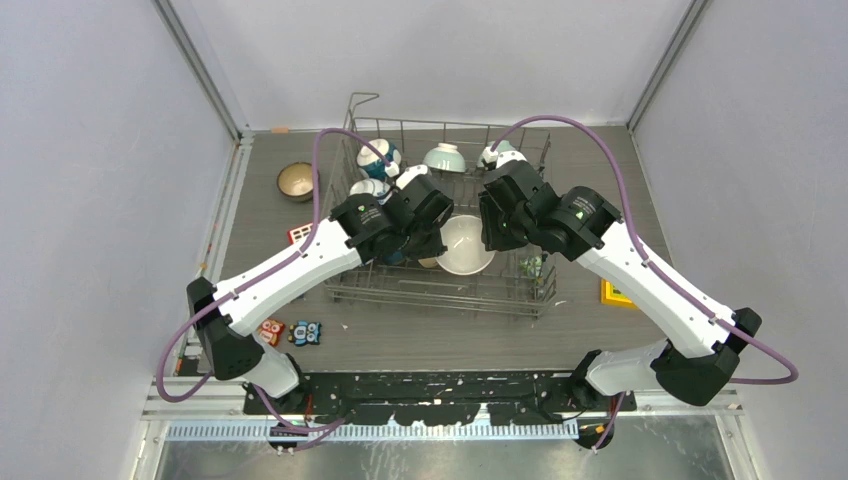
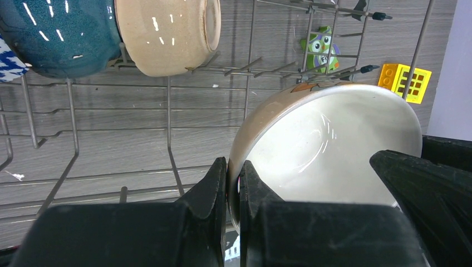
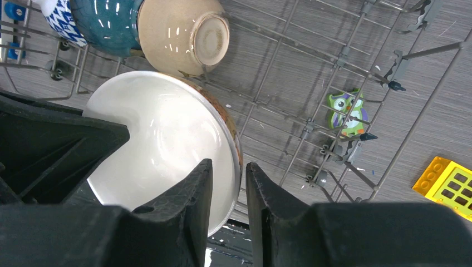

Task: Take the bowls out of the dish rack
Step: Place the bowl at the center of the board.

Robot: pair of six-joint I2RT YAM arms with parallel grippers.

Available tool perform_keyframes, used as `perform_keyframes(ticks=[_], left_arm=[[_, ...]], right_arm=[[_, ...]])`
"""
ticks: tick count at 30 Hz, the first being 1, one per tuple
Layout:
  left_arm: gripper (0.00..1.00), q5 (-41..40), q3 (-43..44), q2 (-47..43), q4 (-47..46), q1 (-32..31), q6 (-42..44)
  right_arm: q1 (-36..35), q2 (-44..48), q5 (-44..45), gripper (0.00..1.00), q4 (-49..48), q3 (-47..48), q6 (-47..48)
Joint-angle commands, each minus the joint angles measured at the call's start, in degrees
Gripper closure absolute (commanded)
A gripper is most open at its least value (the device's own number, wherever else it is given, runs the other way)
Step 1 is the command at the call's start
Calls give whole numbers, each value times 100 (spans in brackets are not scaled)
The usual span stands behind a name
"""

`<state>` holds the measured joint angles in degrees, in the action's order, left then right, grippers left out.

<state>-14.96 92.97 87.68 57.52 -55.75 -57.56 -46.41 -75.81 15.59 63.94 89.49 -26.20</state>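
Note:
A bowl (image 1: 465,245), white inside and brown outside, is held tilted over the middle of the grey wire dish rack (image 1: 440,292). My left gripper (image 1: 438,238) is shut on its left rim; in the left wrist view the gripper (image 2: 234,178) pinches the rim of the bowl (image 2: 334,144). My right gripper (image 1: 492,236) straddles the opposite rim; in the right wrist view the gripper (image 3: 229,178) stands slightly open, with a gap outside the bowl (image 3: 161,139). A dark teal bowl (image 2: 55,33) and a beige bowl (image 2: 167,33) stand in the rack to the left of it.
A blue-and-white bowl (image 1: 380,157), a mint bowl (image 1: 444,157) and another bowl (image 1: 497,152) sit at the rack's back. A brown bowl (image 1: 296,181) lies on the table to the left. An owl toy (image 3: 348,114), a yellow block (image 1: 615,293) and small toys (image 1: 305,332) lie around.

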Motion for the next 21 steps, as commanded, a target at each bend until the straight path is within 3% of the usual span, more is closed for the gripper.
perform_keyframes(ticks=[1,6,16,19,21], left_arm=[[100,-51,322,-87,-329,11,-18],[100,-40,318,-101,-371,11,-18],[100,-71,323,-117,-382,11,-35],[100,-68,329,-111,-385,11,-35],[100,-73,320,-132,-397,11,-35]], right_arm=[[10,-29,172,69,-74,41,86],[13,-60,232,75,-69,-6,160],[7,-92,271,72,-60,-108,195],[12,-83,262,77,-58,-123,194],[15,-74,258,91,-52,-133,198]])
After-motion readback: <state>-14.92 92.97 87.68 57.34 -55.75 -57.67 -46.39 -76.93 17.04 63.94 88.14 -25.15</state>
